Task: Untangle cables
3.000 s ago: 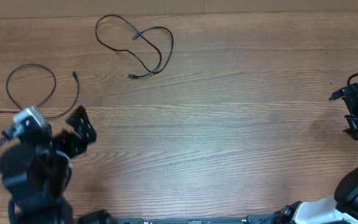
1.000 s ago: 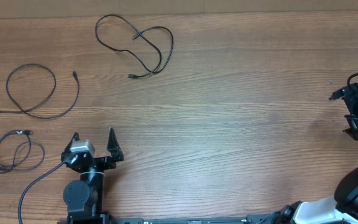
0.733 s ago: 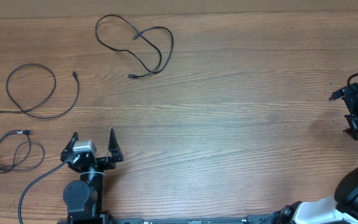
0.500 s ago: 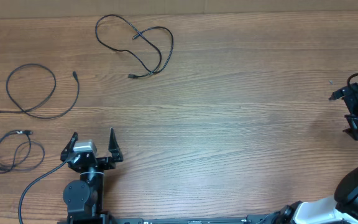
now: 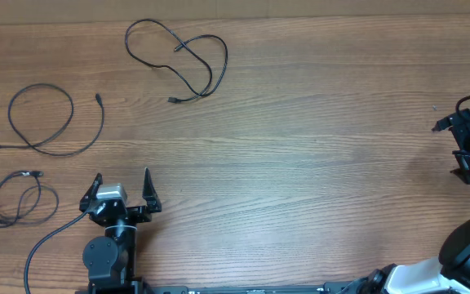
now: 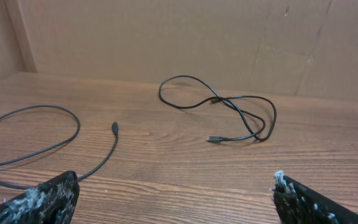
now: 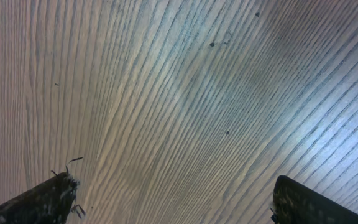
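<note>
- The left gripper (image 5: pixel 122 175) is now pulled back to the near left of the brown wooden table (image 5: pixel 300 163). Its two fingers are spread wide and hold nothing. Three seconds ago this arm was reaching over the left edge of the table.
- Where the arm was, a small coiled thin black cable (image 5: pixel 23 189) now lies uncovered at the near left, apart from the gripper.
- A second thin black cable in one open loop (image 5: pixel 72 110) lies just beyond it on the left, in the same place as before.
- A third thin black cable in a loose figure-of-eight (image 5: pixel 182 46) lies at the far side, left of centre, also unmoved.
- The right gripper (image 7: pixel 173 196) sits at the far right edge, fingers wide apart and empty, nowhere near any cable.
- Nothing has shifted in the last second.
- The three cables lie separate, none touching another, so the untangling looks finished and the arm appears parked.
</note>
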Robot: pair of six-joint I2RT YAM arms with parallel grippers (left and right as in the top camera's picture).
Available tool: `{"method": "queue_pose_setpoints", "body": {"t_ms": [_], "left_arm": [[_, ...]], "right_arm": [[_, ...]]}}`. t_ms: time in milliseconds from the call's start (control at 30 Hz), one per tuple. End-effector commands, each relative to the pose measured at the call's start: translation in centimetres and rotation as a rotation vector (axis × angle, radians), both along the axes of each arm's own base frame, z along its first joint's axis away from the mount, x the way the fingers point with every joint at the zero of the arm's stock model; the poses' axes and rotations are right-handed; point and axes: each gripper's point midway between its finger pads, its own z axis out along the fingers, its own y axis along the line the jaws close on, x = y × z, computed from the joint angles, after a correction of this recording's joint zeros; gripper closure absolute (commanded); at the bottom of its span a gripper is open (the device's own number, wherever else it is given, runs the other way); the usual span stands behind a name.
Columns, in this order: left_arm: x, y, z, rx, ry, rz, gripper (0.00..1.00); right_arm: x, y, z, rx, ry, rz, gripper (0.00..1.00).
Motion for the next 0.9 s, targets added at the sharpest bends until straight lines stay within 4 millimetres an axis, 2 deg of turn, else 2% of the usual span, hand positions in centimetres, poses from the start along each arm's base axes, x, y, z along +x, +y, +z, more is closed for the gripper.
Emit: {"method": "queue_pose_setpoints", "body": {"t_ms": [0,667,800,867], "left_arm": [[0.0,-0.2,0.0,0.019,-0.001,-0.012,0.01],[0.0,-0.2,0.0,0.019,-0.002,-0.012,0.01],[0.0,-0.2,0.0,0.019,-0.001,-0.012,0.01],[0.0,-0.2,0.0,0.019,-0.001,-0.012,0.01]], "right_arm": [[0.5,-0.4,0.9,-0.016,-0.025,-0.006,0.00],[0.6,-0.3,0.7,-0.013,-0.021,-0.001,0.00],[1.2,0.9,1.1,-0.020,-0.031,0.038,0.00],[1.8,2.3,1.6,-0.028,-0.045,0.081,0.00]]}}
